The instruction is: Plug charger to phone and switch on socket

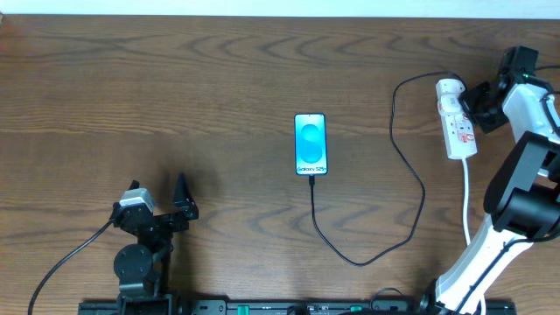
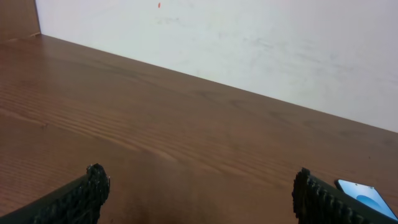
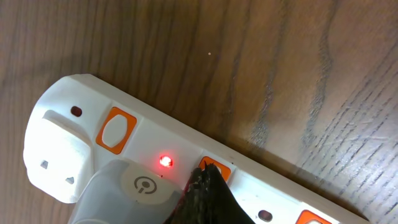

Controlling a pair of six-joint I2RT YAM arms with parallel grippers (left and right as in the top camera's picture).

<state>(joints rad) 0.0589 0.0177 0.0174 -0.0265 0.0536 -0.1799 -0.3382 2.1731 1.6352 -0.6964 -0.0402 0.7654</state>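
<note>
The phone (image 1: 311, 143) lies flat mid-table, blue screen up; its corner shows in the left wrist view (image 2: 367, 196). The thin black charger cable (image 1: 411, 179) runs from the phone's near end, loops right and up to the white adapter on the socket. The socket (image 1: 457, 118), a white power strip with orange switches, lies at the far right. In the right wrist view the strip (image 3: 68, 124) has a red light lit (image 3: 165, 162). My right gripper (image 3: 208, 183) is shut, its tip pressed on an orange switch (image 3: 214, 168). My left gripper (image 2: 199, 196) is open and empty.
The strip's white cord (image 1: 467, 197) runs toward the near edge beside the right arm's base. A white adapter block (image 3: 134, 193) sits in the strip next to the pressed switch. A pale wall (image 2: 249, 43) stands behind the table's far edge.
</note>
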